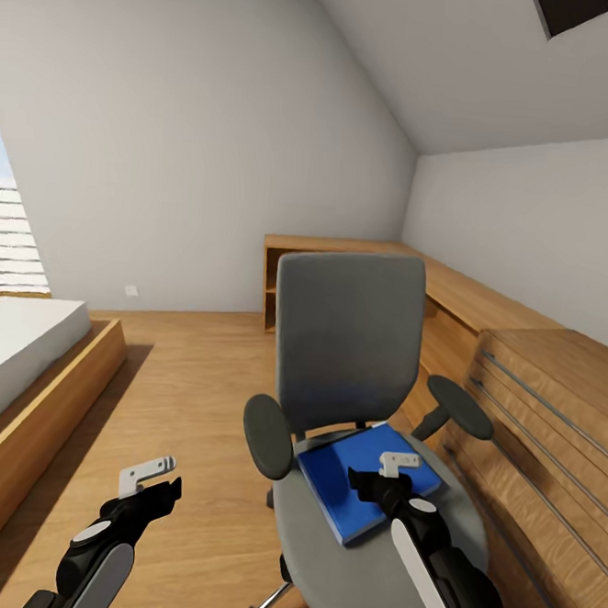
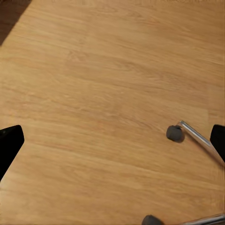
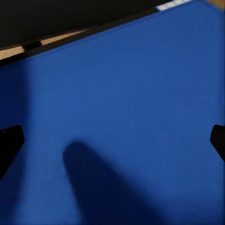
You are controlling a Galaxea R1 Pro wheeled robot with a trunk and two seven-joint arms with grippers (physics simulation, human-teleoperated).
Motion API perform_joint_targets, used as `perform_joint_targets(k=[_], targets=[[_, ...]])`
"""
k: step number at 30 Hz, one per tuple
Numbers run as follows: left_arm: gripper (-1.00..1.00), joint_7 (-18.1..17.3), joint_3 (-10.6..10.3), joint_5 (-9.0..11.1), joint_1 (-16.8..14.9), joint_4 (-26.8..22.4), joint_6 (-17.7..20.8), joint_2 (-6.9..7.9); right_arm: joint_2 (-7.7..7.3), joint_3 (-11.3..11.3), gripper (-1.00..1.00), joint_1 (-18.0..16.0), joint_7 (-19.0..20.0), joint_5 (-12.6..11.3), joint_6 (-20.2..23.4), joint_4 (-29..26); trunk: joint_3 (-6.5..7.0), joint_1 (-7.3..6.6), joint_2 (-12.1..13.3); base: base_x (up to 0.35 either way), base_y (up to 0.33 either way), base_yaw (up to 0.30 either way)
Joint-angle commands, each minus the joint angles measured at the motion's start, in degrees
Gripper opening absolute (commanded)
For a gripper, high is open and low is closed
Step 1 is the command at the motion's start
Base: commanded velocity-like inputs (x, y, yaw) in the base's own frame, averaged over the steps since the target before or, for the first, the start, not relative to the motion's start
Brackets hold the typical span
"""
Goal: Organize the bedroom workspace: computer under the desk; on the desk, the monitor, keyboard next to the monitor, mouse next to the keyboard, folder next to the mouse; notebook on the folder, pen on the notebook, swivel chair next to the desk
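Folder (image 1: 362,480), blue and flat, lies on the seat of the grey swivel chair (image 1: 348,331), toward the seat's far side, just in front of the backrest and between the two dark armrests. The chair stands in the middle of the room on the wooden floor (image 1: 194,396), with a long wooden bench (image 1: 461,295) running along the right wall beside it and a bed (image 1: 14,352) at the near left.

The right gripper (image 1: 382,484) hangs directly over the near part of the folder. In the right wrist view the blue cover (image 3: 122,108) takes up nearly everything, with the two dark fingertips (image 3: 9,143) showing far apart at the picture's edges, so the claw is spread wide and has hold of nothing; its shadow falls on the cover. Whether the fingertips touch the cover is hard to tell from these angles.

The left gripper (image 1: 154,485) hangs over bare floor to the left of the chair. Its wrist view shows plank flooring, its fingertips (image 2: 10,143) wide apart and empty, and a chrome chair leg (image 2: 201,139) ending in a dark caster (image 2: 174,133), with a second caster (image 2: 151,220) at the picture's edge.
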Motion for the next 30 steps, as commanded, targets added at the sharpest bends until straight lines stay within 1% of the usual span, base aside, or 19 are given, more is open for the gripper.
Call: perform_joint_targets(k=[1, 3, 26, 30], targets=[[1.00, 0.6, -0.1, 0.5, 0.0, -0.1, 0.1, 0.06, -0.07, 0.2, 1.00, 0.0, -0.6, -0.6, 0.1, -0.1, 0.12, -0.24, 0.4, 0.000, 0.000, 0.000], [1.00, 0.6, -0.1, 0.5, 0.0, -0.1, 0.1, 0.06, -0.07, 0.2, 1.00, 0.0, -0.5, -0.6, 0.1, -0.1, 0.48, -0.67, 1.2, 0.000, 0.000, 0.000], [1.00, 0.6, -0.1, 0.6, 0.0, 0.0, 0.2, 0.14, -0.07, 0.2, 1.00, 0.0, -0.5, -0.7, -0.1, -0.4, 0.48, -0.67, 1.2, 0.000, 0.000, 0.000], [1.00, 0.6, -0.1, 0.5, 0.0, 0.0, 0.1, 0.12, -0.07, 0.3, 1.00, 0.0, -0.5, -0.7, -0.2, -0.4, 0.48, -0.67, 1.2, 0.154, 0.096, 0.000]])
